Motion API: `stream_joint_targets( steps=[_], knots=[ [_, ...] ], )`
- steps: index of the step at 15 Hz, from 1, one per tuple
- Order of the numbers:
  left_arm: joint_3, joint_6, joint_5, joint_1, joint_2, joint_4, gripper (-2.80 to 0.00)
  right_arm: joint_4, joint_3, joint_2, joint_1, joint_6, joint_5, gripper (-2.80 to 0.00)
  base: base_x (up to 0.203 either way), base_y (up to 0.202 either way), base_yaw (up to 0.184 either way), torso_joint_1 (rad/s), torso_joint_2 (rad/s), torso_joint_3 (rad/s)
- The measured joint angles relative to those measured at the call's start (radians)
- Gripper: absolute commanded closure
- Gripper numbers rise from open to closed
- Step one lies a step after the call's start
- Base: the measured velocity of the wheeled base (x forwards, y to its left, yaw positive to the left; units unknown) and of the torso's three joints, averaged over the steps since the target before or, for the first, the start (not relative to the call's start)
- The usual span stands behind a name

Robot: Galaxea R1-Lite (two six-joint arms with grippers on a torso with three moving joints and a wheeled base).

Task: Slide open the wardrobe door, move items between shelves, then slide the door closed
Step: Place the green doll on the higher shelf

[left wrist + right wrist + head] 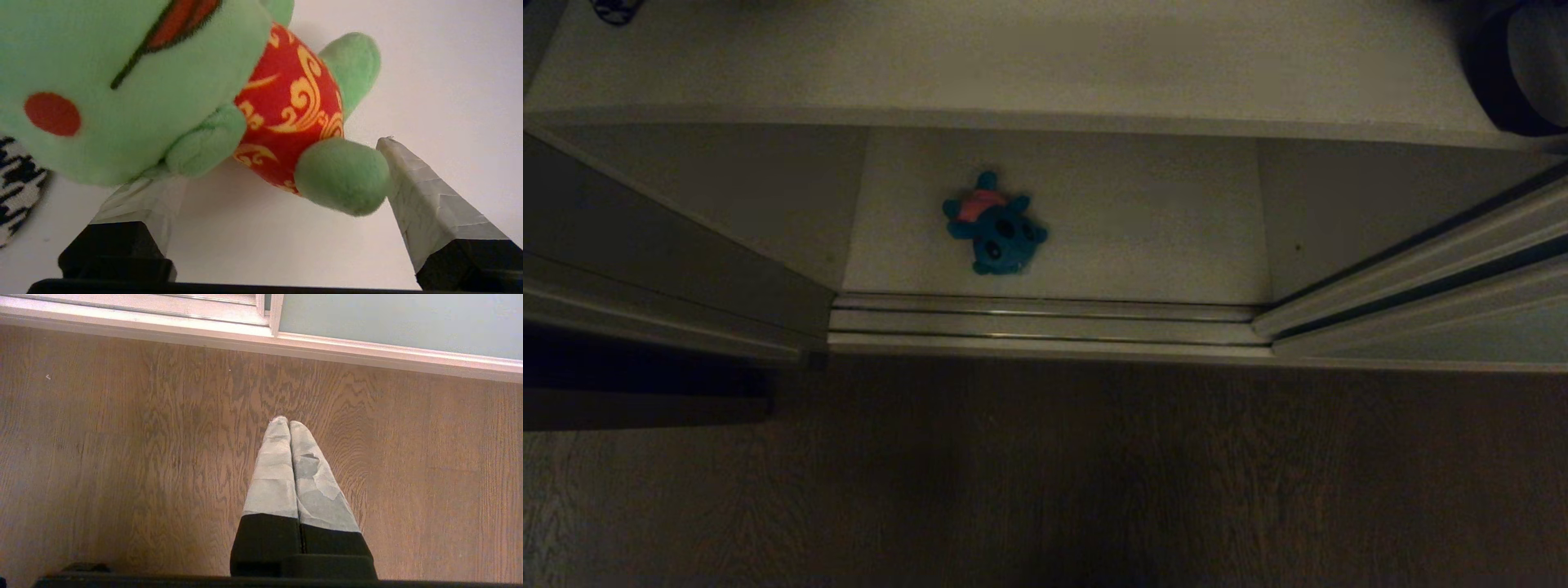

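In the left wrist view a green plush toy [135, 81] with a red spot and a red-and-gold belly lies on a white shelf [429, 61]. My left gripper [265, 163] is open around its lower end; one taped finger [429, 204] stands beside a green foot, and the other is partly hidden under the toy. Neither arm appears in the head view. There the blue plush toy [995, 224] with a pink-orange patch lies on the lower shelf [1143, 220]. The sliding wardrobe door [388, 322] is slid aside. My right gripper [288, 422] is shut and empty over the wooden floor.
A black-and-white houndstooth cushion [16, 196] lies next to the green toy. A dark bag [1519, 73] sits at the right end of the upper shelf [1013, 57]. The door tracks [1045, 322] run along the wardrobe's front edge, with wooden floor [1045, 474] before them.
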Motion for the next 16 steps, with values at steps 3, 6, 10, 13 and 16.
stream_joint_targets(
  steps=[3,6,10,13,16],
  knots=[
    [-0.016,0.006,-0.003,-0.001,-0.008,0.001,-2.80,0.000,0.000,0.000,0.000,0.000,0.000,0.00,0.000,0.000,0.000,0.000,0.00,0.000],
    [-0.021,0.036,-0.026,-0.001,-0.040,0.009,-2.80,0.000,0.000,0.000,0.000,0.000,0.000,0.00,0.000,0.000,0.000,0.000,0.00,0.000],
    [0.006,0.029,-0.030,-0.006,-0.070,0.064,-2.80,0.000,0.000,0.000,0.000,0.000,0.000,0.00,0.000,0.000,0.000,0.000,0.00,0.000],
    [0.042,0.020,-0.020,-0.023,-0.072,0.067,-2.80,0.000,0.000,0.000,0.000,0.000,0.000,0.00,0.000,0.000,0.000,0.000,0.00,0.000],
    [0.041,0.014,-0.014,-0.028,-0.054,0.057,-2.80,0.000,0.000,0.000,0.000,0.000,0.000,0.00,0.000,0.000,0.000,0.000,0.00,0.000]
  ],
)
